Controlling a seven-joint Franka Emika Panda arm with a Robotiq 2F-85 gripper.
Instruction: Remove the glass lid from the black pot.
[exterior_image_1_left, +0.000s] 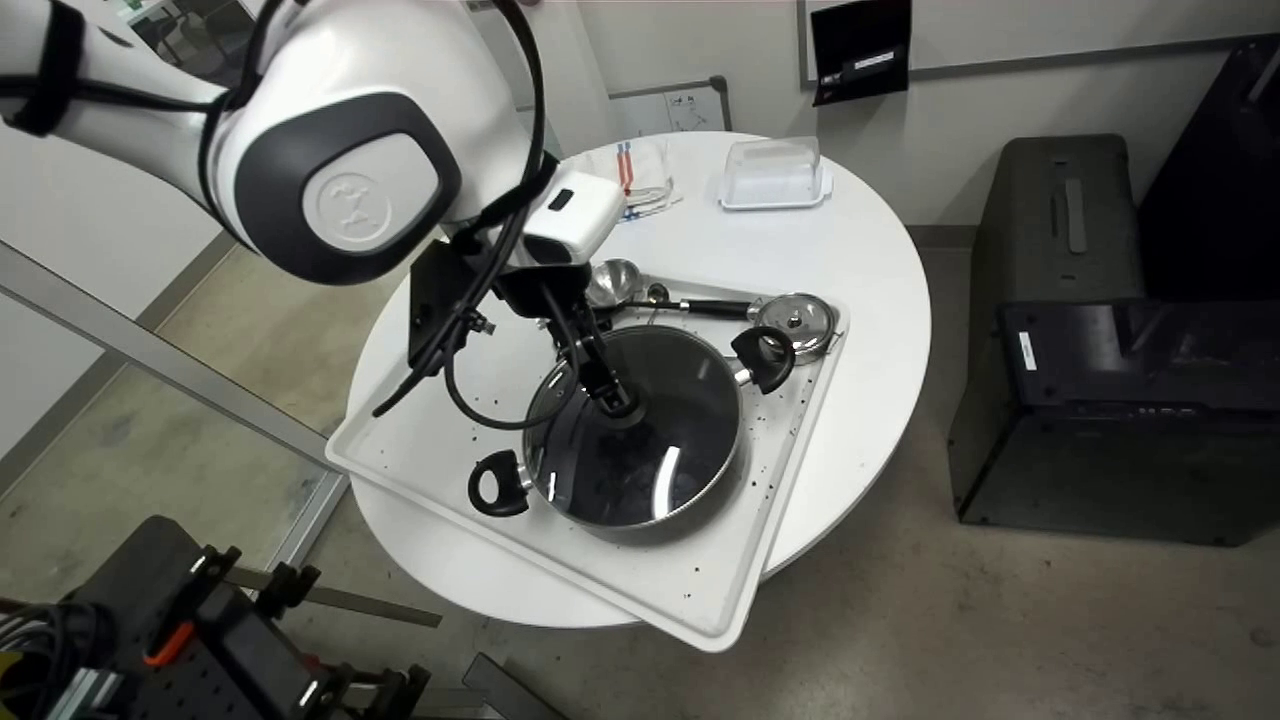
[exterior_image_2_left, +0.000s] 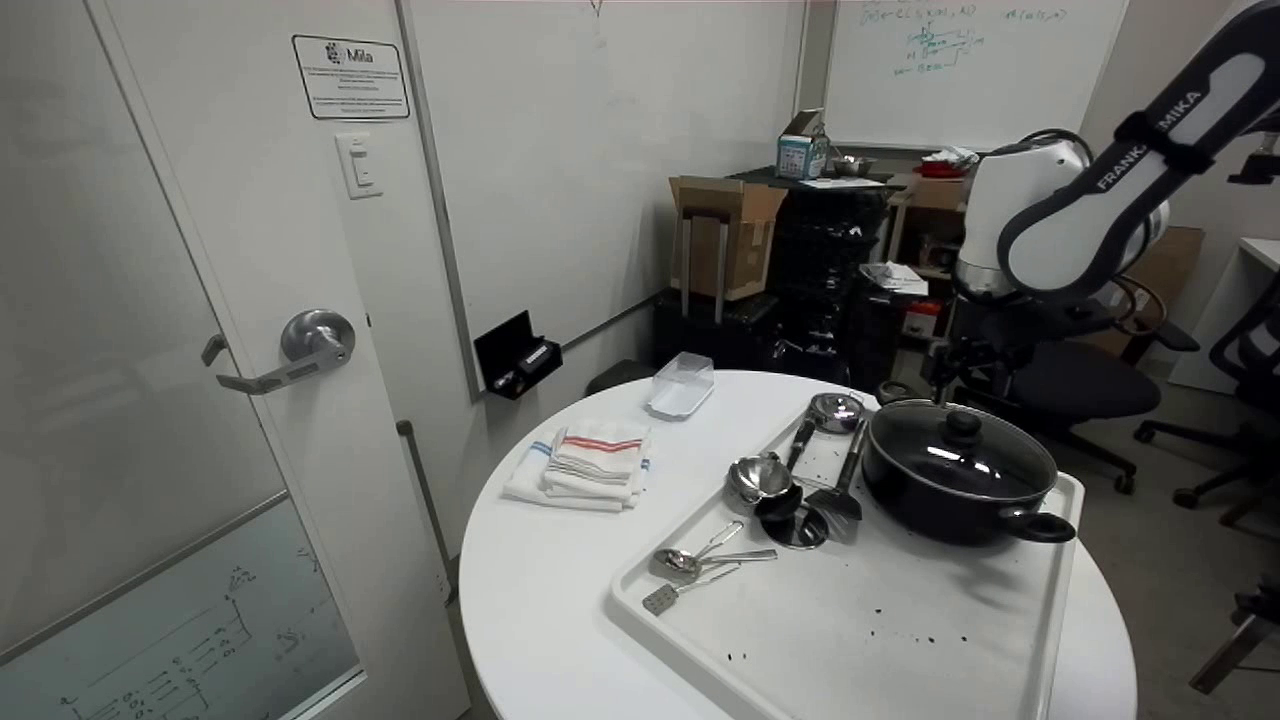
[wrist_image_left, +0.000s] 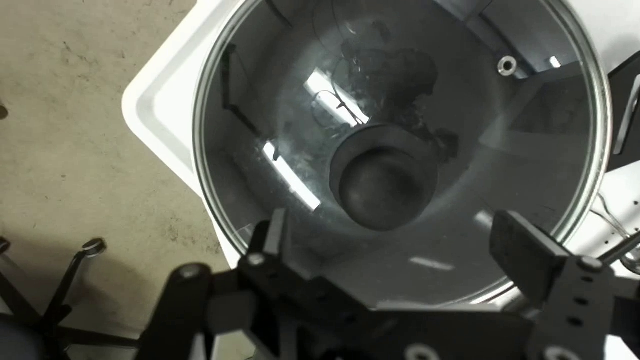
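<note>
The glass lid (exterior_image_1_left: 640, 470) lies on the black pot (exterior_image_2_left: 920, 510). The lid's metal rim and dark round knob (exterior_image_2_left: 962, 427) show in an exterior view. The pot has black side handles (exterior_image_1_left: 498, 485). My gripper (exterior_image_1_left: 612, 400) reaches over the lid from its far side in that view. In an exterior view the gripper (exterior_image_2_left: 940, 372) is above the lid's back edge. In the wrist view my gripper (wrist_image_left: 390, 217) is wide open and empty. The knob (wrist_image_left: 382, 190) shows just ahead of the fingertips, roughly centred between them.
The pot stands on a white tray (exterior_image_2_left: 800, 625) on a round white table (exterior_image_2_left: 520, 600). Beside the pot lie a spatula (exterior_image_2_left: 838, 500), metal ladles (exterior_image_2_left: 757, 480), a small lidded metal pan (exterior_image_1_left: 797, 322) and small utensils. Folded towels (exterior_image_2_left: 590, 465) and a clear plastic box (exterior_image_2_left: 682, 385) stand farther off.
</note>
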